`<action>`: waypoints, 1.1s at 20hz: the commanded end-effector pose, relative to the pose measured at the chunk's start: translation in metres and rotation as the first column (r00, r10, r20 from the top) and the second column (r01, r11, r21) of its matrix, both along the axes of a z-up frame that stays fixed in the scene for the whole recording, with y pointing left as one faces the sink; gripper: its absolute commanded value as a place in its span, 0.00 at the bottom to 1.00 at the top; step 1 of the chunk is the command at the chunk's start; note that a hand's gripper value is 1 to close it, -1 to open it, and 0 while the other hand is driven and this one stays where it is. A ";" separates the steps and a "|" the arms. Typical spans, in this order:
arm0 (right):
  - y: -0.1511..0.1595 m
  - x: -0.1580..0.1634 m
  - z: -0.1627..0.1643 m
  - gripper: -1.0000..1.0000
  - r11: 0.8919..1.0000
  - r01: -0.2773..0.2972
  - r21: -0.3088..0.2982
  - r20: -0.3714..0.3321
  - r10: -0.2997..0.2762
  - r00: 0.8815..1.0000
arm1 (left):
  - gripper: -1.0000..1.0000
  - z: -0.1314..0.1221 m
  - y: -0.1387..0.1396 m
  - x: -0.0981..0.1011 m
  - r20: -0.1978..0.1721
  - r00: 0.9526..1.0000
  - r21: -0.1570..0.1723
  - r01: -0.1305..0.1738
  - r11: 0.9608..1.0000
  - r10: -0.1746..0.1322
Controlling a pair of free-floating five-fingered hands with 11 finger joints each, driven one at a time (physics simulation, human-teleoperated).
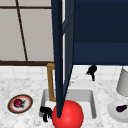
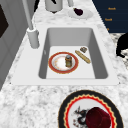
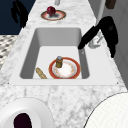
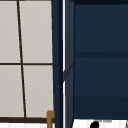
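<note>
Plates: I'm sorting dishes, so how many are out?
3: a red-rimmed plate in the sink, a patterned plate on the left counter, a white plate on the right counter.

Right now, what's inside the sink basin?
In the sink: a red-rimmed plate with a small jar standing on it, a breadstick-like item and a small dark piece beside. Under the plate is hidden.

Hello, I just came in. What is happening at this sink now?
Nothing is being held at this moment. The right hand hangs above the back of the sink beside the faucet, fingers pointing down toward it. The left hand is at the sink's front edge, fingers down, beside a red ball. In the basin lie a red-rimmed plate with a small jar on it and a long bread-like stick. A cabinet door stands open above.
</note>
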State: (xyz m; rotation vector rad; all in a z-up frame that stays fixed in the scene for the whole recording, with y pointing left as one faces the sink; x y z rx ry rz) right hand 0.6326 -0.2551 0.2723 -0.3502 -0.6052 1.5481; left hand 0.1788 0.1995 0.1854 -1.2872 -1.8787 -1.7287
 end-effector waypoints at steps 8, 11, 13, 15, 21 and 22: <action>-0.030 -0.075 0.001 0.00 1.000 0.006 -0.006 0.010 -0.006 1.000 | 0.50 0.000 0.000 0.000 0.000 1.000 0.000 0.000 1.000 0.000; -0.018 -0.086 -0.005 0.00 0.998 0.001 -0.059 0.024 0.000 1.000 | 0.50 0.000 0.000 0.000 0.000 1.000 0.000 0.000 1.000 0.000; -0.005 -0.097 -0.014 0.00 0.995 0.001 -0.104 0.012 0.001 1.000 | 0.50 0.000 0.000 0.000 0.000 1.000 0.000 0.000 1.000 0.000; 0.006 -0.106 -0.019 0.00 0.990 0.001 -0.144 0.010 0.000 1.000 | 0.50 0.000 0.000 0.000 0.000 1.000 0.000 0.000 1.000 0.000; 0.020 -0.131 -0.030 0.00 0.984 0.008 -0.178 0.007 -0.007 1.000 | 0.50 0.000 0.000 0.000 0.000 1.000 0.000 0.000 1.000 0.000; 0.016 -0.143 -0.032 0.00 0.986 0.007 -0.164 0.026 -0.002 1.000 | 0.50 0.000 0.000 0.000 0.000 1.000 0.000 0.000 1.000 0.000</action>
